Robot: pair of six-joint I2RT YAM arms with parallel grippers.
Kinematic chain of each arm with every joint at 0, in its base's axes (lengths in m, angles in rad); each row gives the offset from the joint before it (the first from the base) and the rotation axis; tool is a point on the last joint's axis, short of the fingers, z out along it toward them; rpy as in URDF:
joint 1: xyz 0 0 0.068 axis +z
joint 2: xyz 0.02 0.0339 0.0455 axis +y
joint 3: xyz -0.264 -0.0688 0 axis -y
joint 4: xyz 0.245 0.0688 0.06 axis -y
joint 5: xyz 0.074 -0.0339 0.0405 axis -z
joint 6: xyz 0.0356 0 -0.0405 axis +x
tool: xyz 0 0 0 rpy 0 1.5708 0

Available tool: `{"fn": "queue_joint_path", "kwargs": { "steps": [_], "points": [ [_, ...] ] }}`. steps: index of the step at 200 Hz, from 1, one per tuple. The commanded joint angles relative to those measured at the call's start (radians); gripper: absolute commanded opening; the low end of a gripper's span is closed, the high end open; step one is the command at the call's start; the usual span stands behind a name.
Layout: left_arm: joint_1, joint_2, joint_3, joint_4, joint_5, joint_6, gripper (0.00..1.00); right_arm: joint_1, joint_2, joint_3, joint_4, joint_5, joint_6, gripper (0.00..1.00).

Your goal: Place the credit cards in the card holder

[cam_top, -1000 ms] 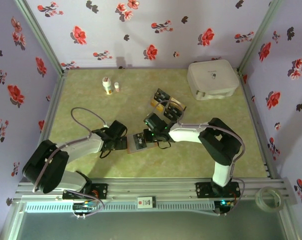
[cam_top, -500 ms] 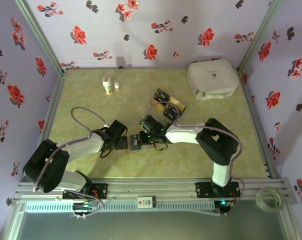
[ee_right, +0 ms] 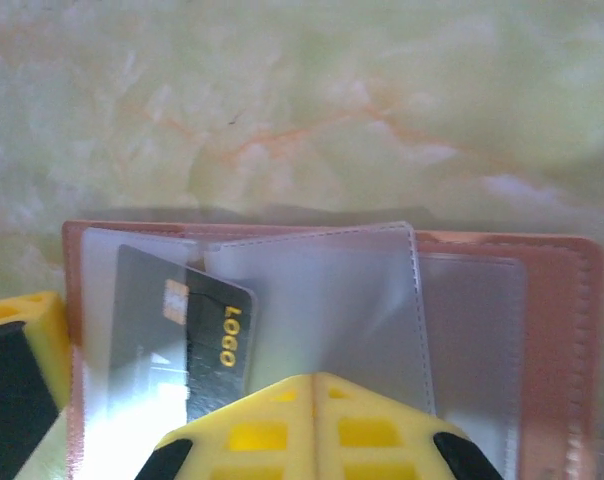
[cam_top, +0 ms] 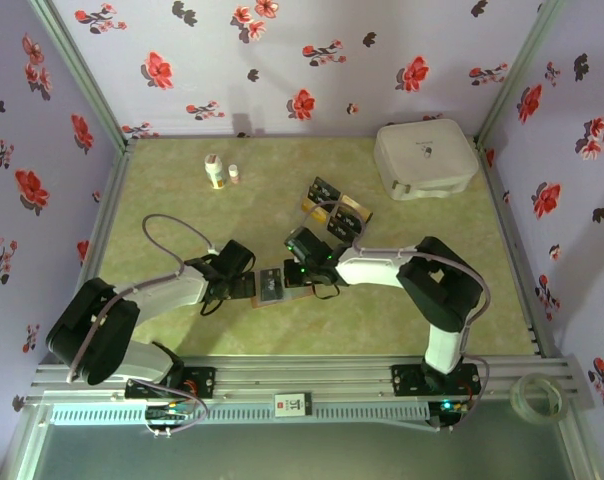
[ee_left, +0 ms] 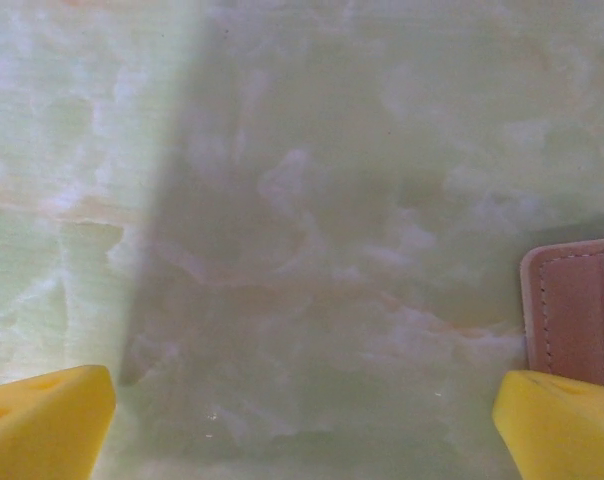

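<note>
The card holder [cam_top: 269, 286] lies open on the green marbled desk [cam_top: 182, 215], in the near middle, between the two grippers. In the right wrist view the card holder [ee_right: 557, 330] shows its reddish-brown stitched rim and clear plastic sleeves. One black card [ee_right: 197, 335] with a gold chip and gold lettering sits tilted under the left sleeve, partly in.

The right gripper [ee_right: 317, 400] has its yellow fingers pressed together, low over the sleeves, just beside the card's lower edge. Whether it pinches the card or a sleeve, I cannot tell. From above, the right gripper [cam_top: 290, 274] is at the holder's right edge.

The left gripper [ee_left: 302, 430] has its fingers spread wide apart, holding nothing, with bare desk between them. A corner of the card holder [ee_left: 572, 310] lies just above its right finger.

The other credit cards [cam_top: 334, 212], black and gold, lie in a loose pile farther back. A white rounded case [cam_top: 425, 158] sits at the far right, and two small bottles [cam_top: 220, 172] stand at the far left.
</note>
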Motion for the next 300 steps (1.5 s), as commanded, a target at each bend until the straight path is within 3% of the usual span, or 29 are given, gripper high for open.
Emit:
{"fn": "queue_joint_path", "kwargs": {
  "steps": [1, 109, 300],
  "points": [
    [0.008, 0.038, 0.007, 0.019, 0.012, 0.022, 1.0, -0.019, -0.037, -0.042, -0.02, 0.027, -0.011, 0.05],
    [0.009, 0.043, 0.05, 0.006, 0.021, 0.045, 1.0, -0.034, -0.176, -0.072, -0.06, 0.036, -0.007, 0.05],
    [0.008, 0.088, 0.056, 0.022, 0.024, 0.047, 1.0, -0.011, 0.058, 0.087, 0.004, -0.059, -0.007, 0.04]
  ]
}}
